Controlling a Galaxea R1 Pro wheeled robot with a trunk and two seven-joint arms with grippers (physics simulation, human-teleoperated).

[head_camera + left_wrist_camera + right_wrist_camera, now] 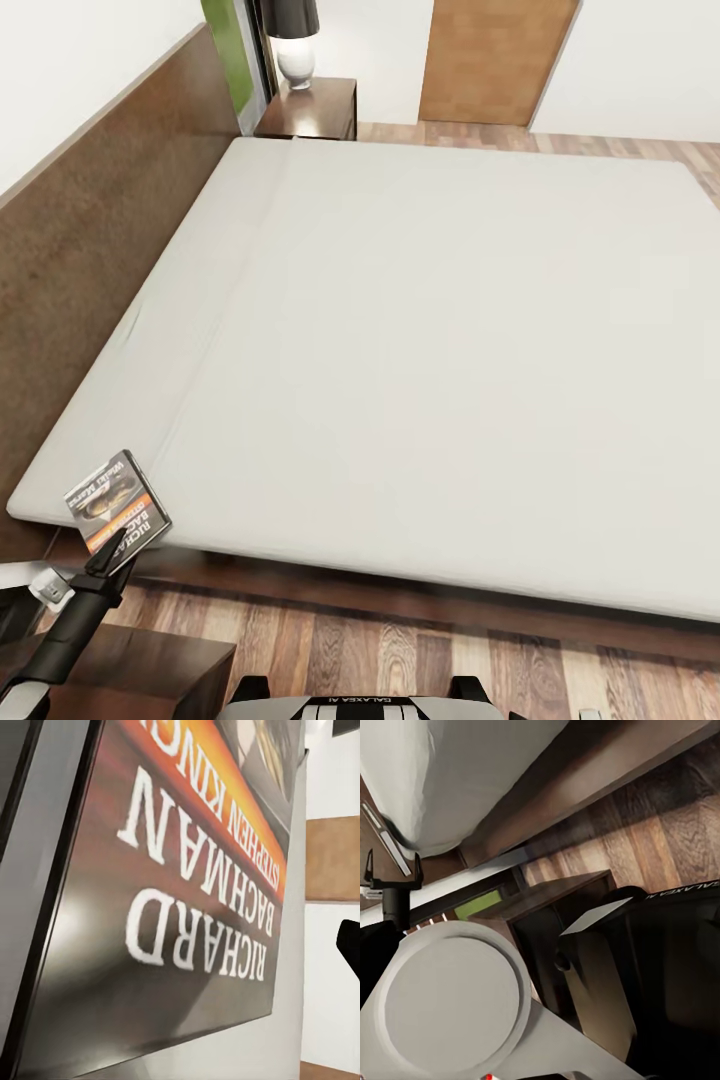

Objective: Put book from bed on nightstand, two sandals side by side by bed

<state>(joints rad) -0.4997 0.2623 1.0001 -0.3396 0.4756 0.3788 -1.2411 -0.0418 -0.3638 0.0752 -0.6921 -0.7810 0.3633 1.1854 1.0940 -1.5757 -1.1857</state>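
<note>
The book [117, 500], a thin paperback with an orange band and the white lettering "RICHARD BACHMAN", hangs tilted over the near left corner of the bed [420, 350]. My left gripper [112, 558] is open around its lower edge. In the left wrist view the book's cover [187, 892] stands very close, with one black fingertip [349, 945] beside it. A dark wooden nightstand [150, 655] stands on the floor right under my left arm; it also shows in the right wrist view as the nightstand [562, 896] beside the bed frame. The sandals are out of view.
A second nightstand [315, 108] with a lamp [293, 40] stands at the far end of the headboard [90, 240]. A brown door [490, 60] is beyond the bed. Wood-plank floor [420, 660] runs between my base and the bed frame.
</note>
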